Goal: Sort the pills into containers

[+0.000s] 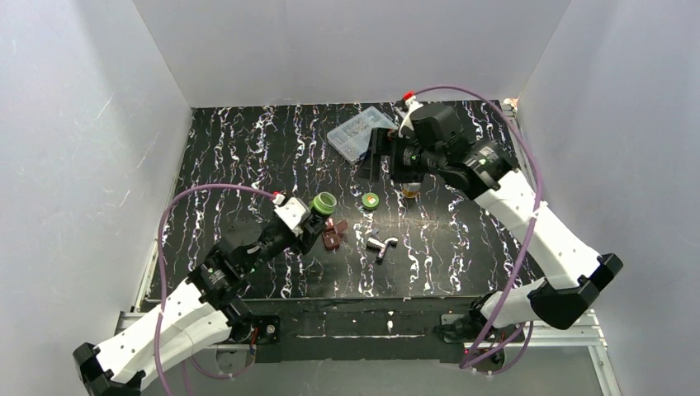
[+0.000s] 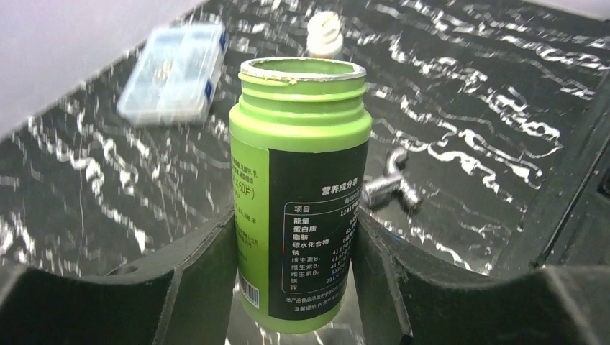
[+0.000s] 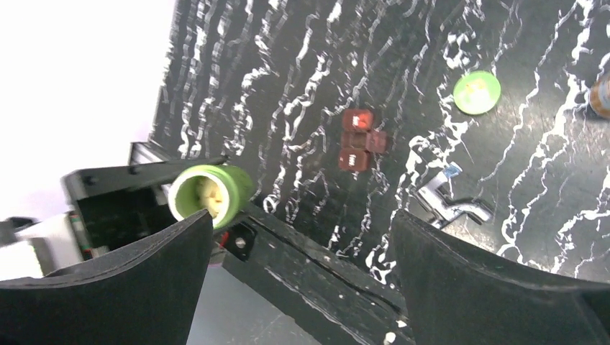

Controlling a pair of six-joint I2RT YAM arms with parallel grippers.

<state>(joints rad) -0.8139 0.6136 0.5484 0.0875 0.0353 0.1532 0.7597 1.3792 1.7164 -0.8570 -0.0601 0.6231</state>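
Black marbled table carries everything. A clear compartment box lies well beyond the green bottle, off to its right. That bottle, uncapped and mouth open, is clamped between the left gripper's fingers. The amber bottle sits further right, below the right gripper, whose jaws are spread wide and empty. The green cap lies between the two bottles, and brown-red pieces lie just beside the green bottle. The step in hand looks like filling. Next, the right gripper needs a fine pinch on one small piece.
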